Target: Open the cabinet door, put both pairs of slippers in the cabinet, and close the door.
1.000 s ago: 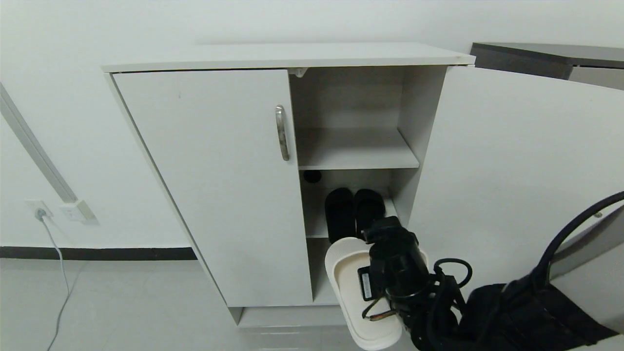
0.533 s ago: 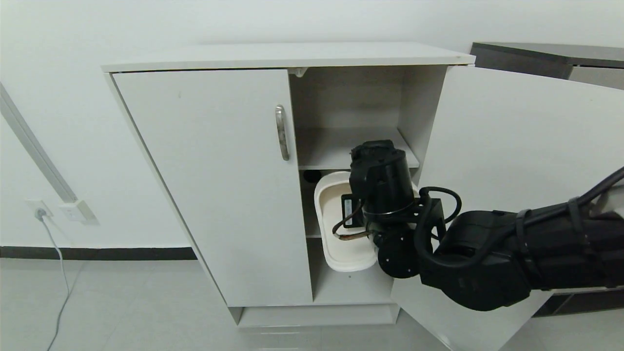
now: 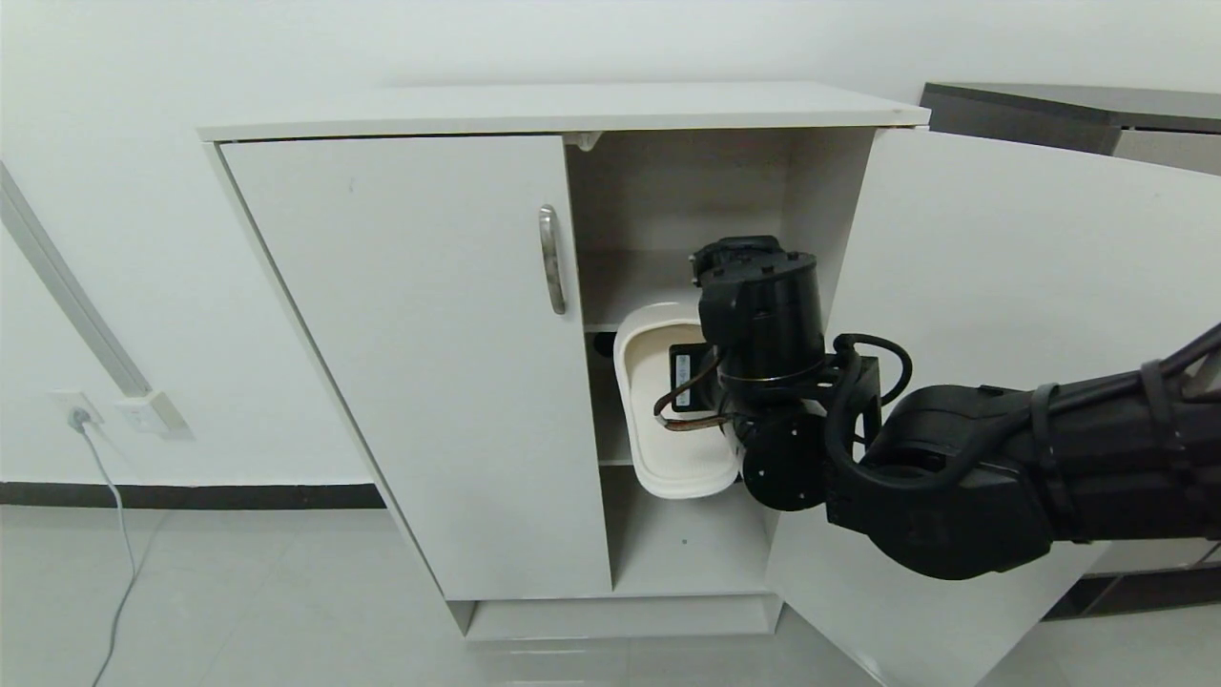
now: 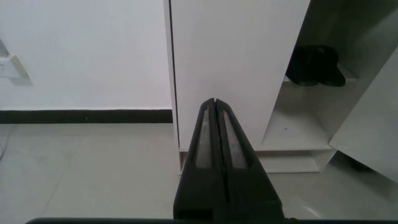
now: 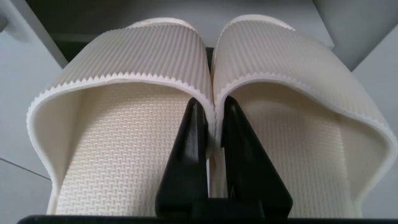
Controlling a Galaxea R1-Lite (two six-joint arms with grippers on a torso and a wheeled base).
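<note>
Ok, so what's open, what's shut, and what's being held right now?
Right cabinet door: open.
Left cabinet door: shut.
White slippers: pinched together in the right gripper, held up at the open side, not set down.
Black slippers: put away inside, lying side by side.
Left gripper: fingers shut, holding nothing.

Bright, even indoor light, soft shadows

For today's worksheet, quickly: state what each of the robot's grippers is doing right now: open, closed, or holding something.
Left gripper: closed, empty.
Right gripper: closed on the white slippers.
</note>
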